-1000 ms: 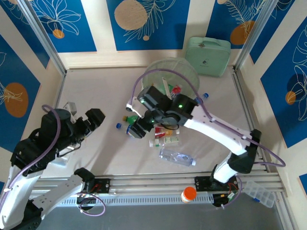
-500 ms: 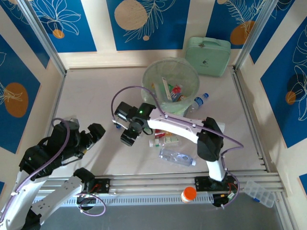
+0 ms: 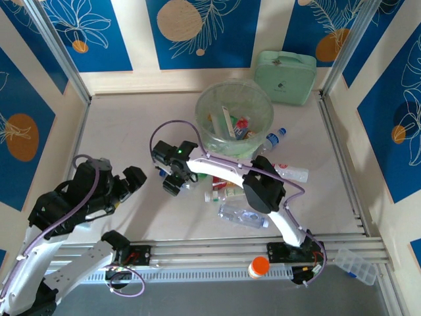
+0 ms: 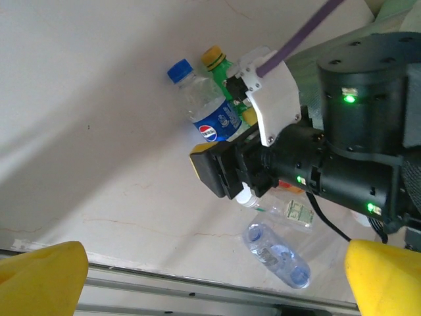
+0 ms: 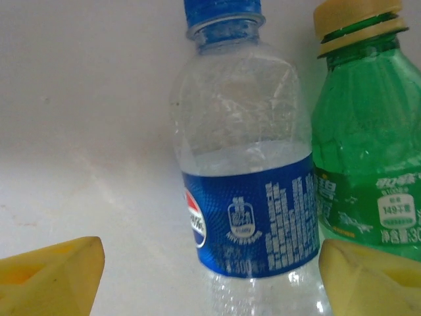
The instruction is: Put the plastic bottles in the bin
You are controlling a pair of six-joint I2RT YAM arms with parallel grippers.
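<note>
Partway done: a few bottles [image 3: 240,125] lie in the bin [image 3: 200,122], and several are left on the table [image 3: 131,125].
The right gripper [image 5: 210,270] straddles a blue-capped bottle [image 5: 243,191] beside a green bottle [image 5: 362,158], jaws wide and not yet clamped. The left gripper [image 4: 214,276] hangs released and empty.

Six plastic bottles can be counted on the desk:
- one blue-capped Pepsi bottle [image 5: 243,197]
- one yellow-capped green bottle [image 5: 362,145]
- one white-capped bottle [image 3: 220,195]
- one large clear bottle [image 3: 242,214]
- one blue-capped bottle [image 3: 275,138] at four o'clock from the bin [image 3: 210,99]
- one clear bottle [image 3: 291,173] at its five o'clock

The one bin holds more, too jumbled to count. There is one mint-green case [image 3: 285,78] and one orange-capped item [image 3: 259,266].
</note>
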